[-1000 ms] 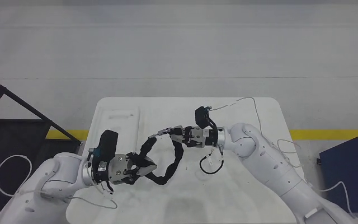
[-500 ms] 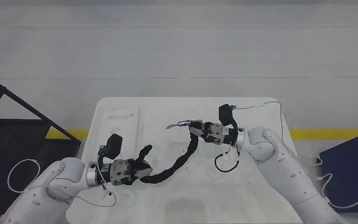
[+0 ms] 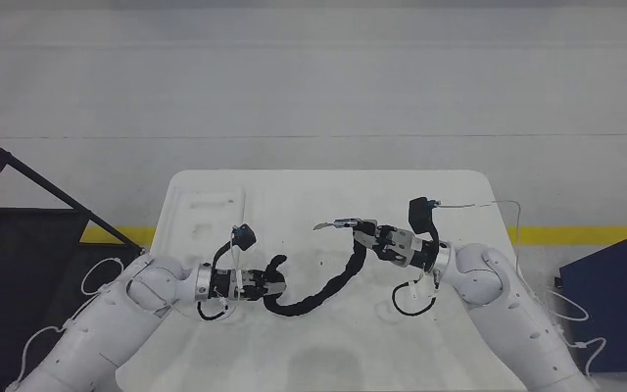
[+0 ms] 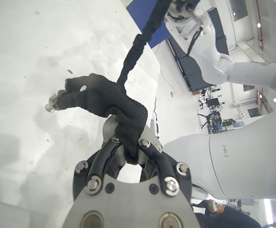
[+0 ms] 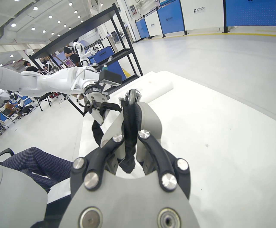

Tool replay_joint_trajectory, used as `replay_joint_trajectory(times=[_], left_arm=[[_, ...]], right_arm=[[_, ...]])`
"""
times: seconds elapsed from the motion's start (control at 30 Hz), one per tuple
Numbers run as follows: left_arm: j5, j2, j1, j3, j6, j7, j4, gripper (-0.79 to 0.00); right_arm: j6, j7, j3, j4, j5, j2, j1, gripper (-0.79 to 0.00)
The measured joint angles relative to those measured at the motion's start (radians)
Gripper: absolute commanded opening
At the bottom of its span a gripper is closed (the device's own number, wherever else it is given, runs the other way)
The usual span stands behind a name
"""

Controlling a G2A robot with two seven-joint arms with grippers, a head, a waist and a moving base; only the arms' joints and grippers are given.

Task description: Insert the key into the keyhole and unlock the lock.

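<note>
Chain lock [image 3: 328,282], fabric-sleeved: pulled straighter than a second ago, ends parted. Clamped at either end: left end effector [image 4: 129,146], right end effector [image 5: 129,127]. Unlocking likely complete.

A white table [image 3: 313,201] is seen beneath the left gripper [image 3: 263,284] and the right gripper [image 3: 367,235]. A raised white panel [image 3: 211,211] is set on it beyond the left gripper. A black rack [image 5: 120,51] is seen off the table behind that gripper, and blue partitions [image 5: 170,19] are lined up far beyond.
</note>
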Motion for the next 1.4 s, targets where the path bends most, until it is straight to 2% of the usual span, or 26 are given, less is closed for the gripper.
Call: replay_joint_trajectory(times=[0.07,0.1,0.13,0.17,0.2,0.33,0.47,0.63,0.77,0.9,1.07,1.23,1.3,1.4], left_arm=[[0.057,-0.028,-0.054,0.055,0.024,0.026,0.03,-0.767],[0.086,-0.039,-0.075,0.078,0.035,0.035,0.04,-0.659],[0.128,-0.053,-0.099,0.106,0.051,0.047,0.052,-0.471],[0.158,-0.063,-0.114,0.125,0.062,0.055,0.061,-0.169],[0.189,-0.071,-0.128,0.143,0.073,0.062,0.068,0.0],[0.375,-0.104,-0.169,0.198,0.14,0.138,0.092,0.0],[0.607,-0.11,-0.173,0.202,0.221,0.26,0.07,0.0],[0.887,-0.086,-0.11,0.147,0.349,0.405,-0.037,0.0],[0.938,-0.049,-0.021,0.035,0.379,0.494,-0.134,0.0],[0.861,-0.005,0.09,-0.128,0.291,0.568,-0.203,0.0],[0.706,0.051,0.277,-0.396,0.093,0.679,-0.189,0.0],[0.379,0.095,0.441,-0.654,-0.149,0.57,-0.08,0.0],[0.291,0.099,0.462,-0.705,-0.174,0.553,-0.068,0.0],[0.298,0.098,0.457,-0.689,-0.166,0.557,-0.07,0.0]], right_arm=[[0.005,0.006,0.004,-0.004,-0.003,0.001,-0.004,-0.785],[0.007,0.007,0.005,-0.006,-0.003,0.001,-0.005,-0.785],[0.008,0.008,0.008,-0.009,-0.003,0.002,-0.008,-0.785],[0.008,0.008,0.01,-0.01,-0.003,0.002,-0.01,-0.785],[0.007,0.008,0.012,-0.011,-0.003,0.003,-0.012,-0.785],[0.003,0.005,0.022,-0.014,-0.005,0.005,-0.021,-0.785],[-0.001,0.002,0.03,-0.018,-0.007,0.007,-0.029,-0.785],[-0.003,0.017,0.034,-0.02,-0.014,0.008,-0.031,-0.785],[0.07,0.101,0.021,-0.014,0.006,0.01,-0.02,-0.785],[0.179,0.234,-0.007,-0.012,0.09,0.009,0.004,-0.785],[0.258,0.35,-0.039,0.011,0.203,0.002,0.046,-0.785],[0.345,0.468,-0.089,0.056,0.23,-0.011,0.129,-0.785],[0.369,0.485,-0.107,0.083,0.236,-0.018,0.16,-0.785],[0.388,0.474,-0.135,0.149,0.256,-0.032,0.202,-0.785]])
